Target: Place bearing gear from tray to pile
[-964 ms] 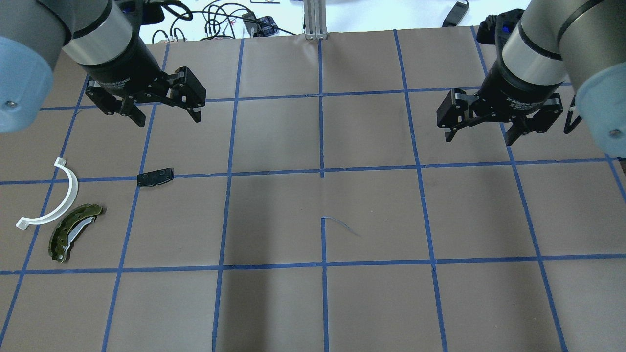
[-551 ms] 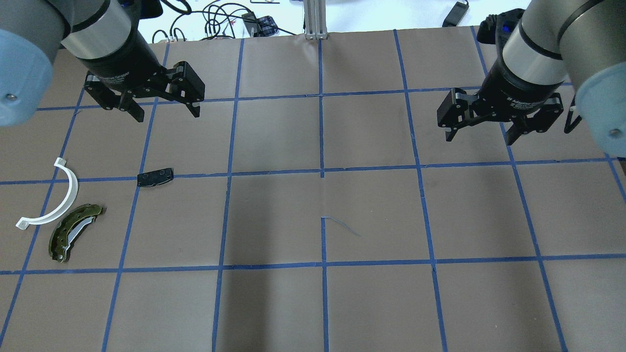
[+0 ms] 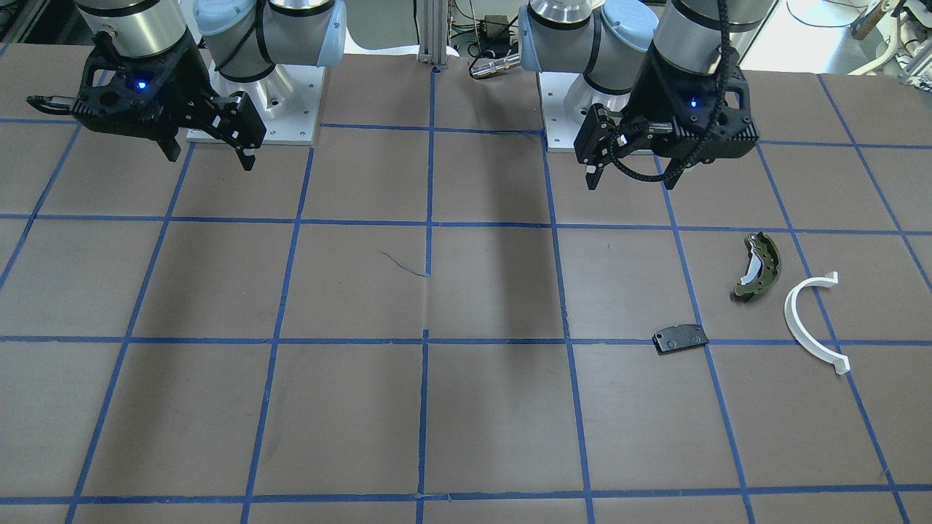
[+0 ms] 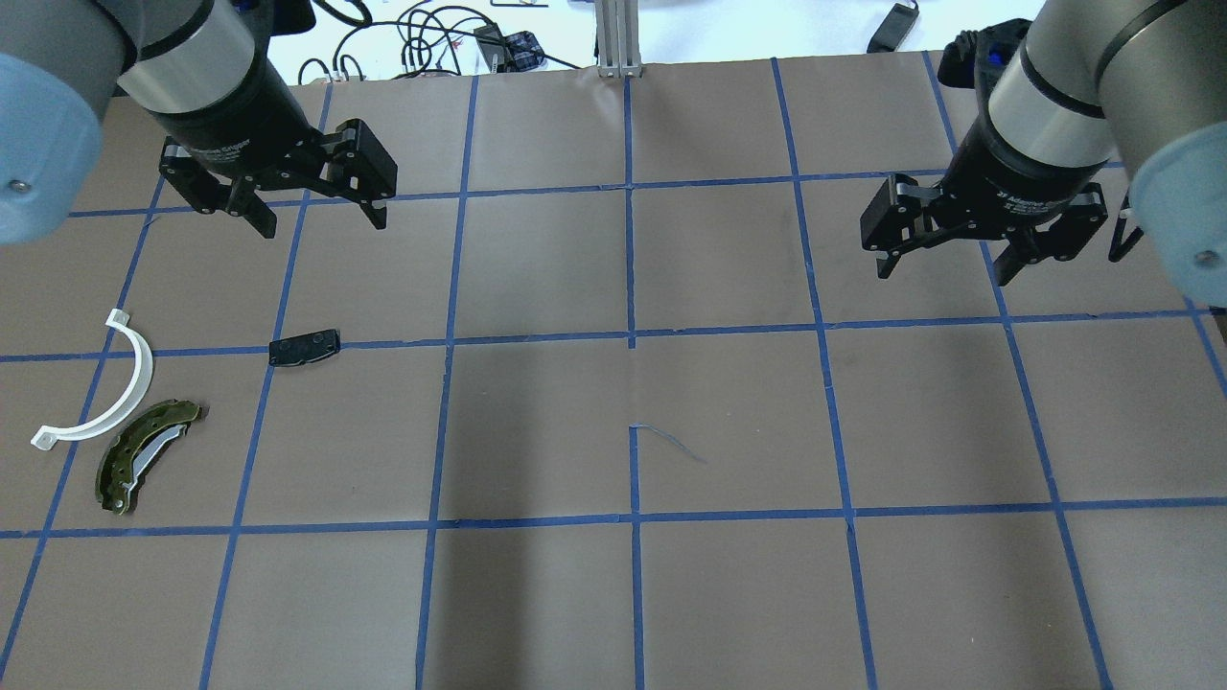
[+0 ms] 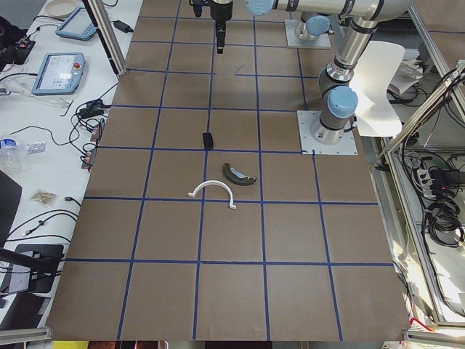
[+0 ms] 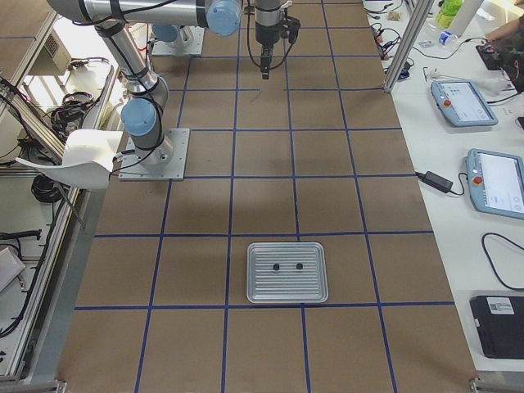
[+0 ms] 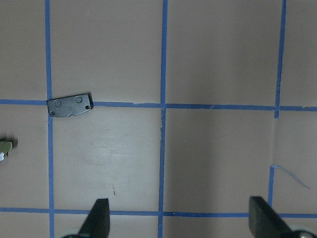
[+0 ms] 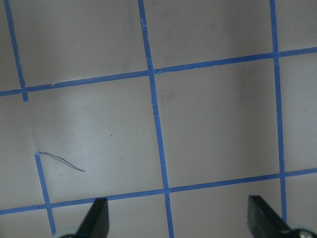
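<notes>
The pile lies on the table on my left: an olive-dark brake shoe (image 4: 144, 453), a white half-ring arc (image 4: 113, 393) and a flat black pad (image 4: 304, 347). All three also show in the front view: shoe (image 3: 759, 266), arc (image 3: 808, 320), pad (image 3: 680, 338). The grey tray (image 6: 286, 286) shows only in the exterior right view. Two small dark parts (image 6: 277, 268) lie on it, too small to identify. My left gripper (image 4: 319, 216) (image 3: 630, 175) is open and empty, raised beyond the pad (image 7: 69, 105). My right gripper (image 4: 944, 264) (image 3: 211, 154) is open and empty above bare table.
The table is brown with a blue tape grid. A loose thread (image 4: 671, 443) lies near the middle. Cables and a metal post (image 4: 618, 38) sit past the far edge. Teach pendants (image 6: 491, 176) lie on the side bench.
My left gripper has stayed in place, still open. My right gripper has shifted very slightly. The pile parts have not moved.
</notes>
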You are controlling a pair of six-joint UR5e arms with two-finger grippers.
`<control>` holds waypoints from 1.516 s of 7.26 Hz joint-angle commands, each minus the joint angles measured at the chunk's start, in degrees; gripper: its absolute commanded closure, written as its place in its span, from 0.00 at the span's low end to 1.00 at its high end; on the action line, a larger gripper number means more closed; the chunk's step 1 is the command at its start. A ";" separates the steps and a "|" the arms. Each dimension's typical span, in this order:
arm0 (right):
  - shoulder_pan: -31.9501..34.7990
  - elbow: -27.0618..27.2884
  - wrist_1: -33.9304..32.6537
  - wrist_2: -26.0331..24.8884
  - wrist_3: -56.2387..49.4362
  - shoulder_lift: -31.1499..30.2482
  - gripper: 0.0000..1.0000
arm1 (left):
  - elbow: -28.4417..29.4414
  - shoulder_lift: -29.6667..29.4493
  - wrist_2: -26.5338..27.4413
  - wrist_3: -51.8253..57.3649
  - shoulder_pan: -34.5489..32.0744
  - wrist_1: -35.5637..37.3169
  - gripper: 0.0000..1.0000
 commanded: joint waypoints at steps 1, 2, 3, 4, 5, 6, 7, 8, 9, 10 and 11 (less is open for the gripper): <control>-6.73 0.18 -0.15 0.09 -4.80 0.36 0.00 | 0.00 0.00 0.06 0.00 0.00 0.06 0.00; -11.47 0.18 -0.24 0.09 -12.41 0.88 0.00 | -0.18 0.00 -0.03 0.00 0.00 0.06 0.00; -16.31 0.18 -0.33 0.09 -19.53 1.76 0.00 | -0.27 0.00 -0.20 0.00 0.00 0.06 0.00; -20.62 0.18 -0.42 0.09 -25.87 3.24 0.00 | -0.27 -0.08 -0.21 0.00 0.00 0.23 0.00; -24.49 0.18 -0.94 0.18 -30.81 5.17 0.00 | -0.09 0.00 -0.21 0.00 0.09 0.23 0.00; -28.88 0.18 -5.38 0.26 -36.25 7.80 0.00 | -0.01 0.00 -0.21 0.00 0.17 0.32 0.00; -33.01 0.10 -11.43 0.27 -45.18 12.01 0.00 | -0.18 0.18 -0.29 0.00 0.09 0.32 0.00; -37.58 -0.34 -17.50 0.35 -51.88 16.57 0.00 | -0.27 0.27 -0.21 0.00 0.09 0.23 0.00; -39.89 -0.87 -21.56 0.35 -53.43 19.84 0.00 | -0.53 0.09 -0.29 -0.09 0.09 0.32 0.00; -40.17 -1.39 -24.04 0.27 -53.79 22.05 0.00 | -0.44 0.00 -0.29 -0.09 0.09 0.32 0.00; -40.96 -2.70 -25.11 0.27 -53.88 24.42 0.00 | -0.62 0.00 -0.21 -0.09 0.09 0.41 0.00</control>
